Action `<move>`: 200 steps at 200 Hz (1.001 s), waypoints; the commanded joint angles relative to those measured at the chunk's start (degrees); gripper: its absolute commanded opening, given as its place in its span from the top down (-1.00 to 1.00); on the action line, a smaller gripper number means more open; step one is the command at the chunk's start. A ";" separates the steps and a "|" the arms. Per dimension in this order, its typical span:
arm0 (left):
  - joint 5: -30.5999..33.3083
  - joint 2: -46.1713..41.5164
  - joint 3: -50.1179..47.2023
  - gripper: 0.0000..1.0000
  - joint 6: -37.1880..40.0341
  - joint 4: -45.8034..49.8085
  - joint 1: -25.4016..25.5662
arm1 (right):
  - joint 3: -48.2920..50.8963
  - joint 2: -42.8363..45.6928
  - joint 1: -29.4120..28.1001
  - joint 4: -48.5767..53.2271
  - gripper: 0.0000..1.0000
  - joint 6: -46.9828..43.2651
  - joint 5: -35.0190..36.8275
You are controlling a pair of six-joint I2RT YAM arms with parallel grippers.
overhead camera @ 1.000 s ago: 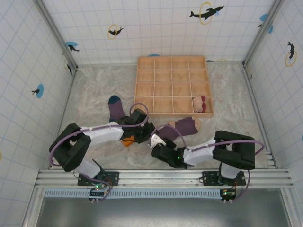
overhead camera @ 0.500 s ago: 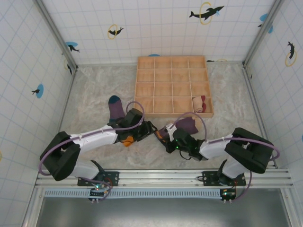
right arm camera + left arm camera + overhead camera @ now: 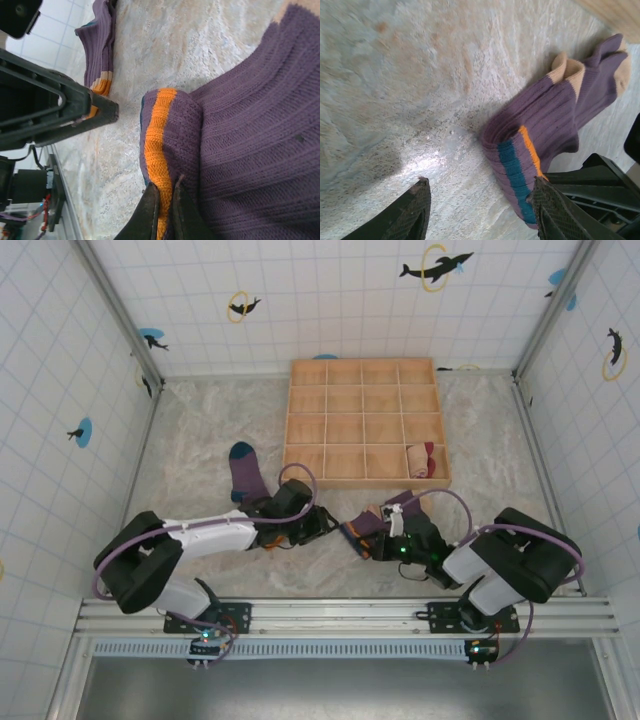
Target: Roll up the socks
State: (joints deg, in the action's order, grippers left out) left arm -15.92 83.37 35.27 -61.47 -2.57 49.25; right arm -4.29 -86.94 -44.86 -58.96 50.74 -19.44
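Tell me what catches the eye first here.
The striped purple sock lies front and centre, its cuff end folded over and pinched in the shut right gripper, with the left gripper open-jawed beside it. Behind, a wooden grid tray holds one rolled tan sock in its near right compartment.

Left wrist view: the bottom edge cuts off both fingers [image 3: 412, 212] of the left tool [image 3: 480, 195]. Dark housing [image 3: 605, 185] partly hides the banded end of the striped sock [image 3: 545, 120].

Right wrist view: the striped sock runs past the right edge, and the bottom edge cuts off the right tool [image 3: 162, 197].

Top view: the left arm [image 3: 215, 530] covers the cuff of the teal-toed sock [image 3: 243, 472]. The rolled sock [image 3: 425, 460] is too small to read.
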 commanded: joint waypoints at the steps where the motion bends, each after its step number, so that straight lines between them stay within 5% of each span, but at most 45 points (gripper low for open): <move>1: 1.03 2.08 1.83 -0.10 0.66 -2.55 1.41 | 2.13 -1.97 0.51 1.26 1.00 5.15 -0.22; 59: 1.20 8.42 5.05 -0.06 -1.01 -6.52 4.94 | 4.48 -5.21 0.69 1.79 1.00 9.11 2.92; 106: 0.80 13.22 6.43 0.25 -3.20 -8.16 6.71 | 5.17 -5.92 1.16 0.68 1.00 10.16 3.18; 166: 0.65 16.55 6.70 1.00 -5.32 -8.31 7.04 | 4.37 -7.06 2.23 -0.37 1.00 10.28 2.22; 186: 2.49 16.75 8.35 1.00 -4.75 -3.35 6.95 | 3.39 -6.81 2.28 0.66 1.00 8.96 1.86; 200: 3.04 16.56 9.49 1.00 -3.65 -0.37 6.69 | 2.44 -5.58 2.14 2.44 0.72 7.22 1.77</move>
State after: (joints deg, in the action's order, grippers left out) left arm -15.14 98.04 42.83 -66.22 -10.68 55.57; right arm -1.83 -91.96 -42.74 -67.35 60.75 -19.09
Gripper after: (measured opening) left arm 0.087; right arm 0.082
